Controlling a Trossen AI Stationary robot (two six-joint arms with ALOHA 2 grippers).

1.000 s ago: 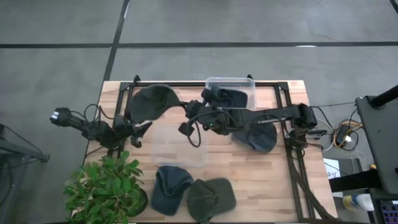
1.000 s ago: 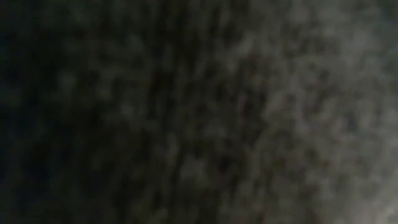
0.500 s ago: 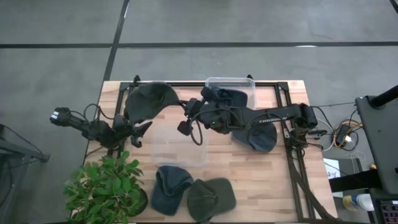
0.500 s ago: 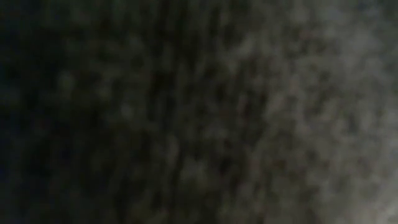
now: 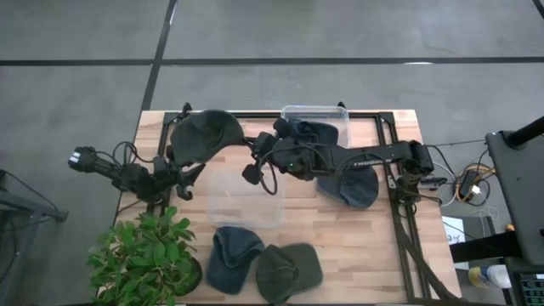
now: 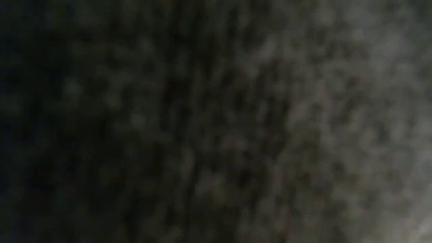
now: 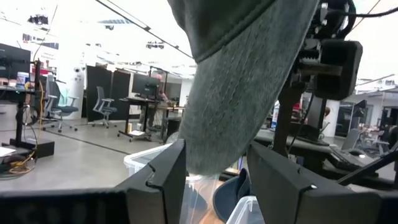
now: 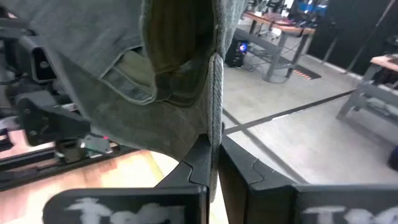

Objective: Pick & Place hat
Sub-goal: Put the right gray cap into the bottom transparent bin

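Your right gripper (image 8: 214,163) is pinched on the hat's (image 5: 202,136) edge, just left of the bin (image 5: 316,127). The left gripper (image 7: 216,177) is spread around the brim; closing now could tug it loose.

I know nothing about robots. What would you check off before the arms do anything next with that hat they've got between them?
1. Right end effector shut on the hat edge: ok.
2. Left end effector open, with hat fabric hanging between its fingers: ok.
3. Left fingers actually touching the fabric: cannot tell.
4. Hat lifted apart from the plant: ok.
5. Clear bin in sight on the table near the hat: ok.
6. Low camera usable: not ok, it shows only a dark blur.
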